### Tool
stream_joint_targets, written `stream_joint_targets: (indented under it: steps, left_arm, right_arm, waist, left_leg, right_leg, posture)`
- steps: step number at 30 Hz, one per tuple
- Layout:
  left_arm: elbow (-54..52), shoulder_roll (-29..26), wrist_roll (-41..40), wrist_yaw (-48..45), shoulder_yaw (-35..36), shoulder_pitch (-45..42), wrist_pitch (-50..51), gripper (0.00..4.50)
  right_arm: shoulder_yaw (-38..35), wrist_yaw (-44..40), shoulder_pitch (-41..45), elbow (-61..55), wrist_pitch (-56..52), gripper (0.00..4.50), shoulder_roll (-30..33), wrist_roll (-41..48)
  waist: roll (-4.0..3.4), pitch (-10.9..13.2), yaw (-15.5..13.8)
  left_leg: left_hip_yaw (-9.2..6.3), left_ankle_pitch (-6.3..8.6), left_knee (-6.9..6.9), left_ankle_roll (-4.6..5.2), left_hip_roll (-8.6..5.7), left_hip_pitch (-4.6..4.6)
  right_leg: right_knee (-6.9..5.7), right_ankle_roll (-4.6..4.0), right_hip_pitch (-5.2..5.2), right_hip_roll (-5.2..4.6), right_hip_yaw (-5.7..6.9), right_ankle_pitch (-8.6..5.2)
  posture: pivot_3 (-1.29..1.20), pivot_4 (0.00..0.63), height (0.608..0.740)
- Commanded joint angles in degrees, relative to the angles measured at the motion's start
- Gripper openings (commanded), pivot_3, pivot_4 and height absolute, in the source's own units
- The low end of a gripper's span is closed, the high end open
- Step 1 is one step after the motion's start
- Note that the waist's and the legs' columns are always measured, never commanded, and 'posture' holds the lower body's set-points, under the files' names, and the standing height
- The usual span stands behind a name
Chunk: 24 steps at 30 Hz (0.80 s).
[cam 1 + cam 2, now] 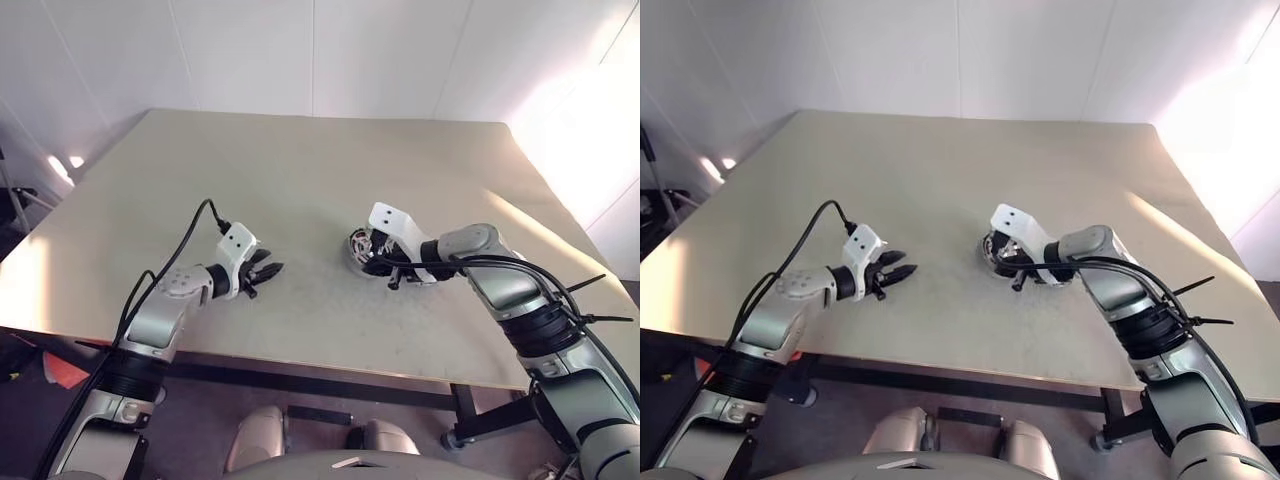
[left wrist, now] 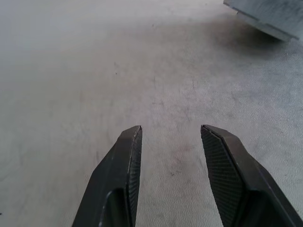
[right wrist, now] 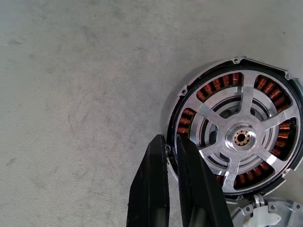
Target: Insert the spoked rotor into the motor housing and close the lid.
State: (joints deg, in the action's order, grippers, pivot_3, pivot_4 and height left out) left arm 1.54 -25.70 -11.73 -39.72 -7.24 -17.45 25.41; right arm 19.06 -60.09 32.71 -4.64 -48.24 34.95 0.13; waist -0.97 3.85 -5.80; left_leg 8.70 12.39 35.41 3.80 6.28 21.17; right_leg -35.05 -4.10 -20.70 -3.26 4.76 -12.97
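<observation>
Housing [image 3: 239, 137] looks heavy, rigid metal with fragile copper windings; we grip its rim. Right gripper [image 3: 171, 142] is nearly shut on the rim, holding it; left gripper [image 2: 170, 135] half open, empty.

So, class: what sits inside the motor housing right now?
Inside the motor housing, the spoked rotor lies flat, with copper windings visible through its gaps. The parts beneath the spokes and hub are covered.
</observation>
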Motion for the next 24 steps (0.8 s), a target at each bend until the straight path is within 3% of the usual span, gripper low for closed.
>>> stream_joint_targets:
  steps: [1, 13, 14, 19, 24]
  left_arm:
    - [-2.4, -0.7, -0.1, 0.3, 1.5, -0.1, 0.0, 2.1]
    - [-1.5, -0.5, 0.4, 0.2, 1.4, -0.9, -0.2, 2.1]
    - [-1.4, -0.5, 0.4, 0.1, 1.3, -0.9, -0.2, 2.1]
    - [-1.0, -0.5, 0.6, 0.0, 1.2, -1.1, -0.3, 2.1]
    - [-0.5, -0.4, 0.7, -0.3, 1.0, -1.2, -0.4, 2.1]
  right_arm:
    - [0.1, 0.7, 0.3, -4.1, -1.2, 0.0, -0.3, 1.8]
    - [1.6, 4.3, -0.6, -7.2, -2.8, 0.0, -3.1, 4.0]
    - [1.5, 4.5, -0.6, -7.6, -2.9, 0.69, -3.2, 4.2]
    - [-0.8, 6.4, 0.2, -10.1, -4.9, 2.25, -2.7, 5.6]
    - [-8.8, 11.3, 1.1, -12.9, -13.7, 2.25, -4.0, 9.2]
  waist:
    - [0.0, 0.0, 0.1]
    - [0.0, 0.0, 0.2]
    - [0.0, 0.0, 0.2]
    - [0.0, 0.0, 0.2]
    - [0.01, 0.0, 0.2]
  left_leg:
    - [0.0, -0.01, 0.0, -0.01, 0.0, -0.01]
    - [0.0, -0.06, -0.02, -0.11, 0.0, -0.05]
    - [0.0, -0.07, -0.02, -0.13, 0.0, -0.05]
    - [0.0, -0.08, -0.02, -0.15, 0.0, -0.09]
    - [0.0, -0.11, -0.02, -0.18, 0.0, -0.11]
  right_leg:
    - [0.0, 0.0, 0.0, 0.0, 0.0, 0.0]
    - [-0.08, 0.01, -0.02, 0.0, 0.0, 0.0]
    - [-0.09, 0.0, -0.02, 0.0, -0.01, 0.0]
    - [-0.1, 0.01, 0.01, 0.0, -0.01, 0.0]
    - [-0.13, 0.01, 0.01, 0.0, -0.01, 0.0]
  posture:
    - [0.0, 0.0, 0.74]
    - [0.0, 0.0, 0.74]
    - [0.0, 0.0, 0.74]
    - [0.0, 0.0, 0.74]
    - [0.0, 0.0, 0.74]
